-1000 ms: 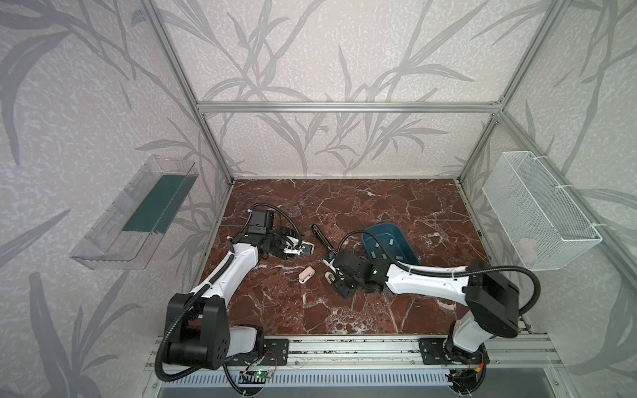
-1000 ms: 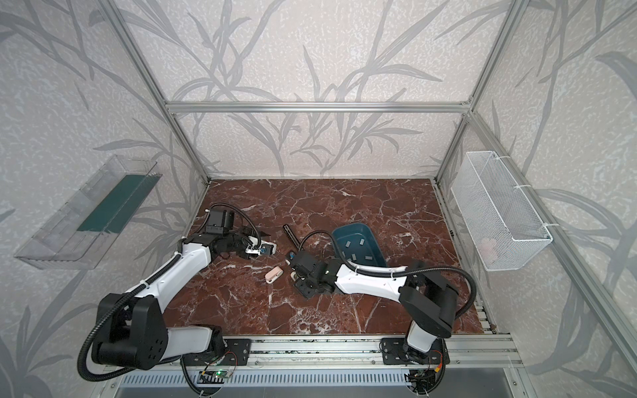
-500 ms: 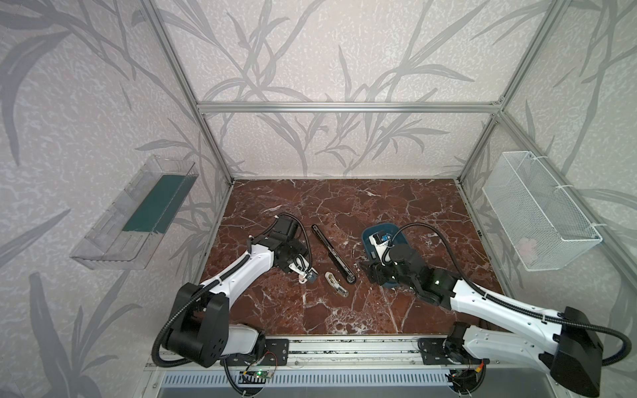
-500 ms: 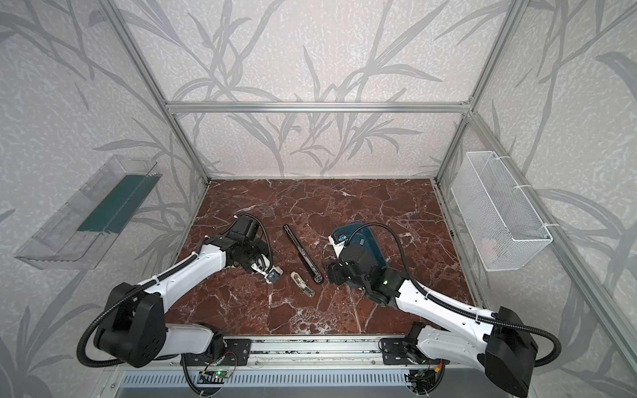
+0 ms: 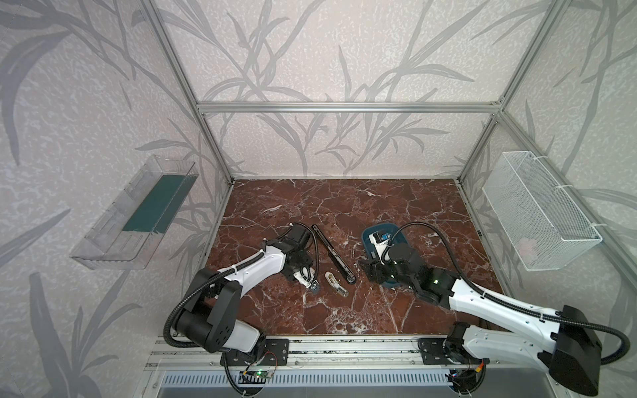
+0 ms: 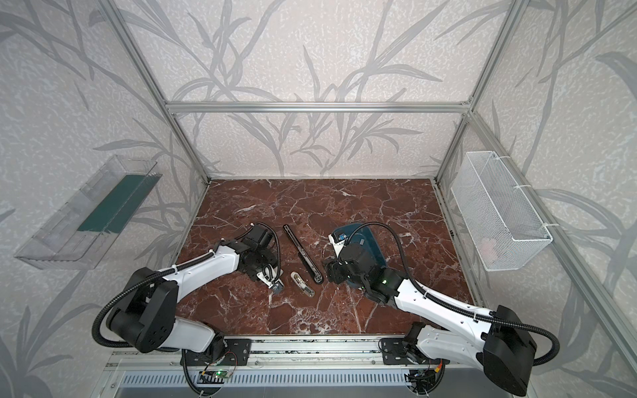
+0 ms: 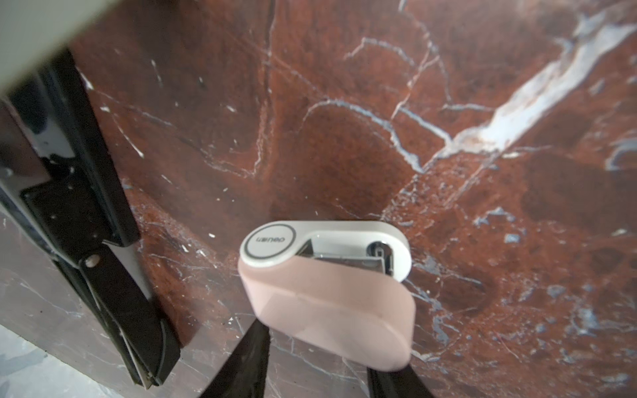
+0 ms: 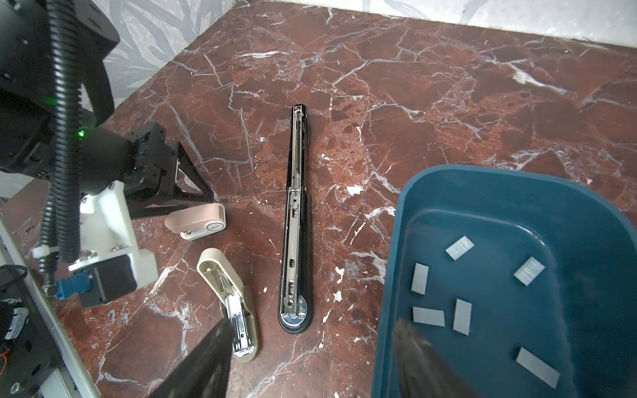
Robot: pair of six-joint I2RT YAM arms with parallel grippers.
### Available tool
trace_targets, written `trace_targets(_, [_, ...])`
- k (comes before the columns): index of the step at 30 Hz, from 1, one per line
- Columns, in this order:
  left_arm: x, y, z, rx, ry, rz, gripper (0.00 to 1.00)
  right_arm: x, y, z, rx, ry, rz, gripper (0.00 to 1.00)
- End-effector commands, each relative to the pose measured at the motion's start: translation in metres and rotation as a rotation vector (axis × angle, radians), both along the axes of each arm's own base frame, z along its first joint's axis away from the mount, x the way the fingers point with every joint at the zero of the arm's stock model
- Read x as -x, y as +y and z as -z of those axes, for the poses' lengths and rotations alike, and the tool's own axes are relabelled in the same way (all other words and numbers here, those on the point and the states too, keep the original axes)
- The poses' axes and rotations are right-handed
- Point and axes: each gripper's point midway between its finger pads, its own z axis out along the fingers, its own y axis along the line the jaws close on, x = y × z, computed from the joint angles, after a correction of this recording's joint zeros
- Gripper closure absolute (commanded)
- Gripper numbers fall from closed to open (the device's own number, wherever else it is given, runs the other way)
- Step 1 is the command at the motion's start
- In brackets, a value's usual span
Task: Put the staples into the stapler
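Observation:
Several grey staples (image 8: pixel 462 312) lie loose in the blue tray (image 8: pixel 389 275). A long black stapler (image 5: pixel 333 255) lies opened flat mid-table. An opened beige stapler (image 5: pixel 336 284) lies beside it. A small pink-and-white stapler (image 7: pixel 327 293) rests on its side on the marble. My left gripper (image 7: pixel 319 348) is open at its pink cover, which hides the fingertips. My right gripper (image 8: pixel 310 344) hangs open and empty. One of its fingers is over the beige stapler (image 8: pixel 238 310) and the other over the tray's rim.
A clear plastic shelf (image 5: pixel 134 220) hangs on the left wall and a white wire basket (image 5: pixel 537 213) on the right wall. The right arm covers most of the blue tray (image 6: pixel 370 241) in both top views. An aluminium rail (image 5: pixel 327 348) runs along the front edge.
A second ago my left gripper was further back and my right gripper reached across the middle. The left has since come forward onto the pink stapler and the right has swung back over the tray.

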Motion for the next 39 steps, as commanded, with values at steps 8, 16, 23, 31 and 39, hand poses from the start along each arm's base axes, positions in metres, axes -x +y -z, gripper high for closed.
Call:
trace_targets(8, [0.049,0.003,0.000,-0.037,0.076,0.168,0.52,-0.003,0.002,-0.001,-0.021,0.007,0.009,0.27])
trace_targets(16, [0.044,0.012,0.014,-0.131,0.050,0.170,0.56,-0.004,0.004,0.004,-0.014,0.027,0.005,0.27])
trace_targets(23, [0.039,0.007,0.011,-0.114,0.040,0.175,0.58,-0.005,-0.002,0.001,-0.023,0.011,0.032,0.27])
trace_targets(31, [0.027,-0.006,0.000,-0.026,0.003,0.085,0.60,-0.005,-0.001,0.003,-0.022,0.018,0.030,0.27])
trace_targets(39, [0.003,-0.012,-0.061,0.288,-0.036,-0.459,0.56,-0.009,-0.011,0.002,-0.049,-0.006,0.095,0.27])
